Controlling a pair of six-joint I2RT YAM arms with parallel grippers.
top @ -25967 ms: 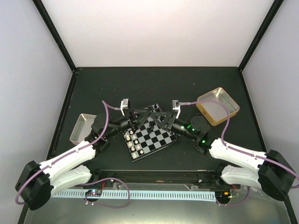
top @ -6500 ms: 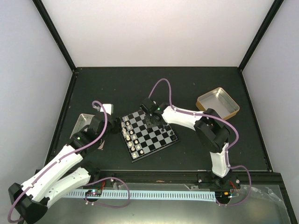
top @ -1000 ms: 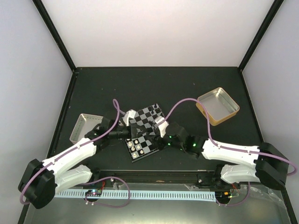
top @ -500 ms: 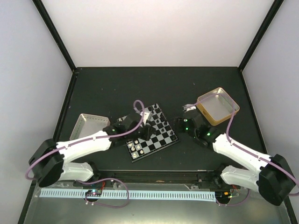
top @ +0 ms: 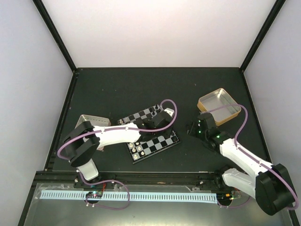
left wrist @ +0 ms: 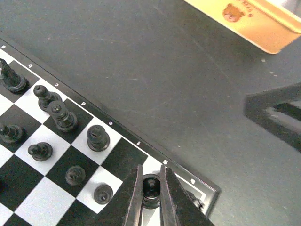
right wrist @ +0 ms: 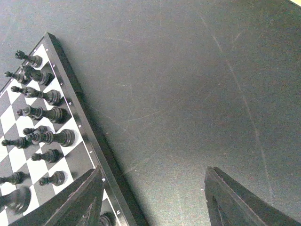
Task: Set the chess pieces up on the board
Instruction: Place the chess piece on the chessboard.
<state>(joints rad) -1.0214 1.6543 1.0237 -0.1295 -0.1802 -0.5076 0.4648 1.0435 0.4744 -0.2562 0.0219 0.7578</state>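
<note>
Seemingly nearly done: left hand (left wrist: pixel 150 195) pinches a black piece (left wrist: pixel 151 185) near the board (left wrist: pixel 123 159) corner; right hand (right wrist: pixel 155 202) wide, empty.

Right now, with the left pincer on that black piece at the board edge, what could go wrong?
The left pincer grips the black piece right beside the rim of the board; released off-centre, it may topple off. Opening, it could also clip the nearby pawn.
</note>
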